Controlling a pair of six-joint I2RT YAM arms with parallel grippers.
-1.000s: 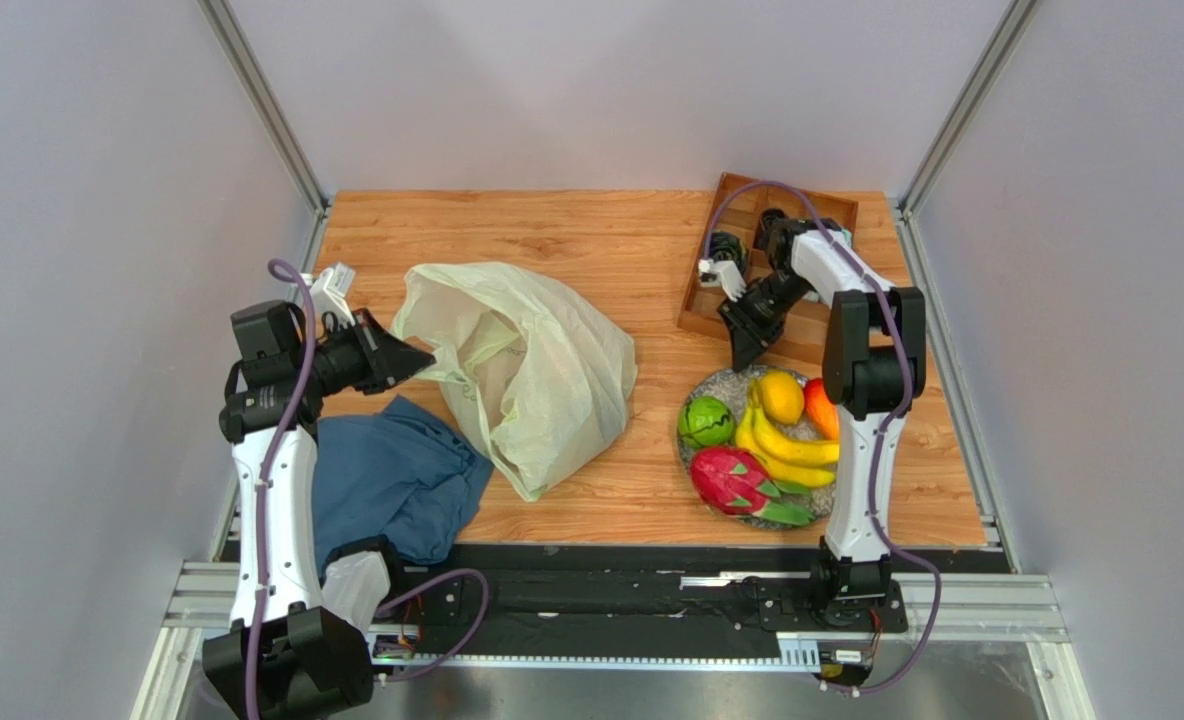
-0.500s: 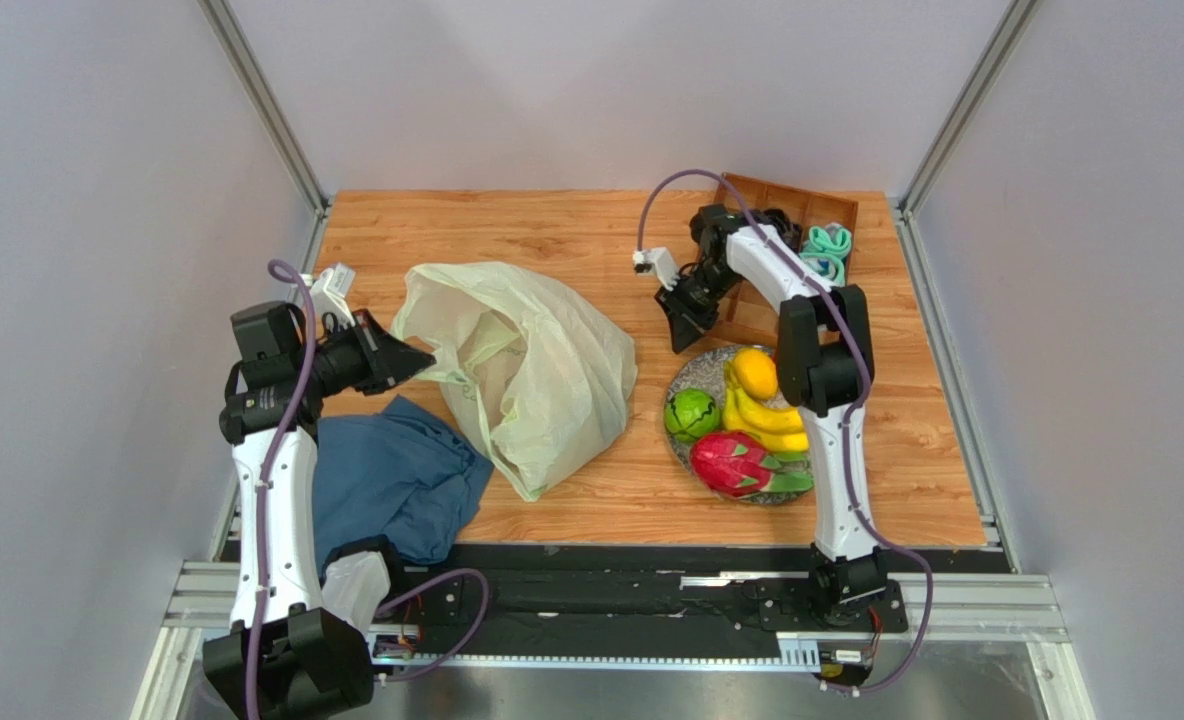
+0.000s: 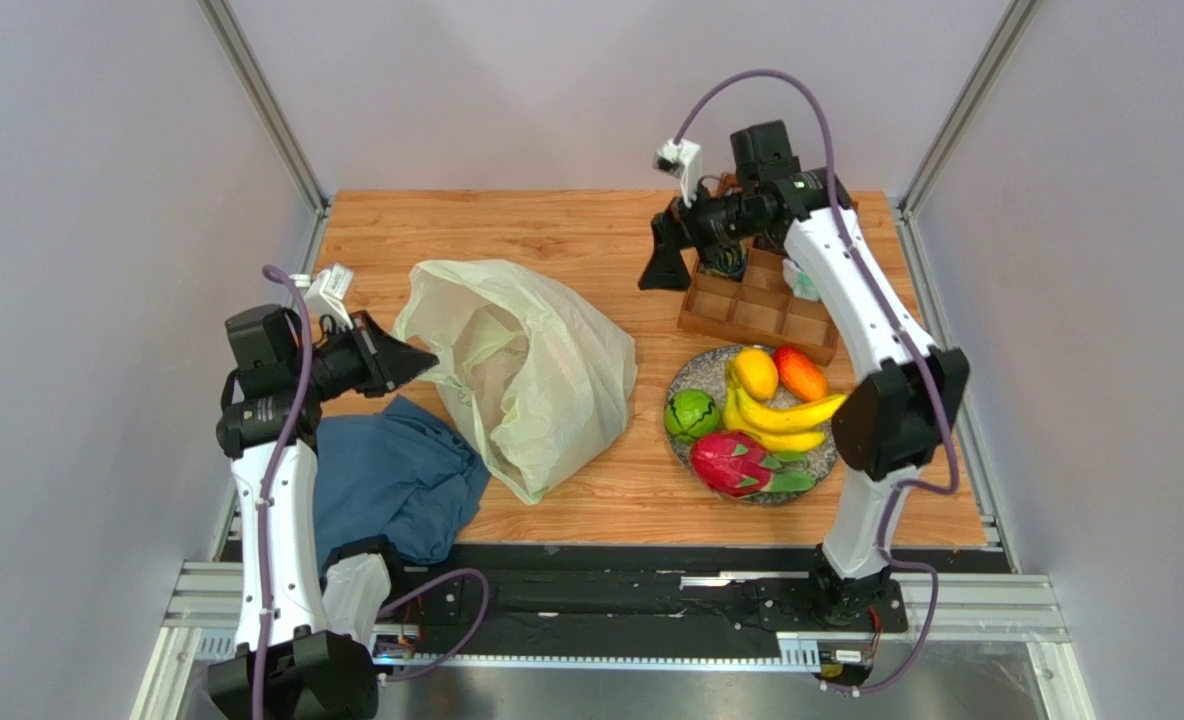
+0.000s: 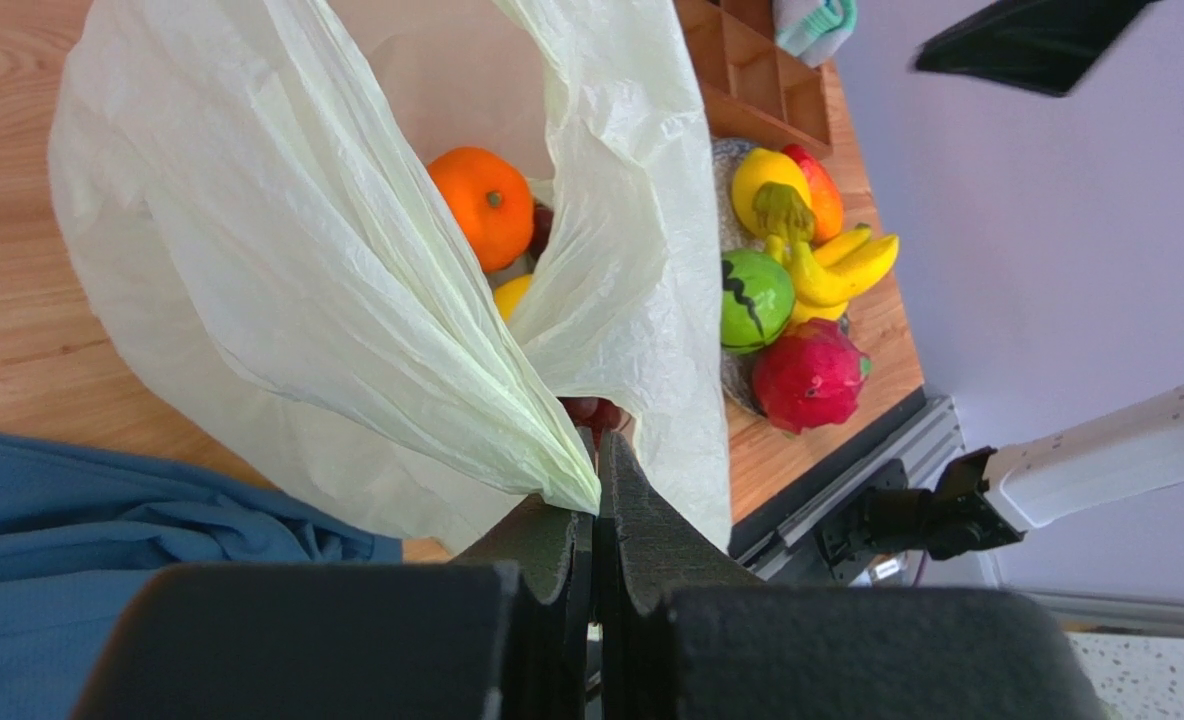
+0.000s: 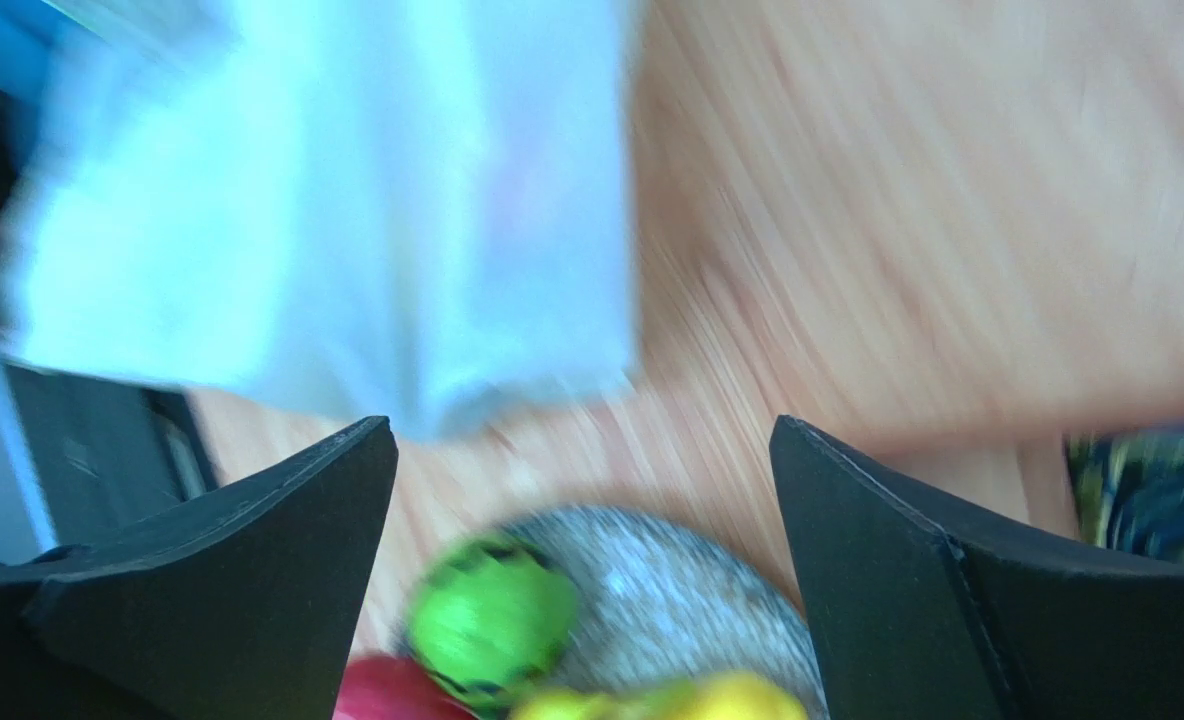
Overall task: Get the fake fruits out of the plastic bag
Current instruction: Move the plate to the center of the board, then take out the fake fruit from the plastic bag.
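Pale yellow-green plastic bag (image 4: 328,285) pinched in closed left gripper (image 4: 597,488); right gripper (image 5: 580,450) wide open, empty

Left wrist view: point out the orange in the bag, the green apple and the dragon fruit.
orange (image 4: 481,206), left wrist view, centre of its skin
green apple (image 4: 756,300), left wrist view, centre of its skin
dragon fruit (image 4: 809,375), left wrist view, middle of pink body

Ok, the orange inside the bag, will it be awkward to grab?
Probably. The orange looks round and glossy, so it may slip or roll. The plastic bag around it looks thin and floppy, likely shifting when touched.
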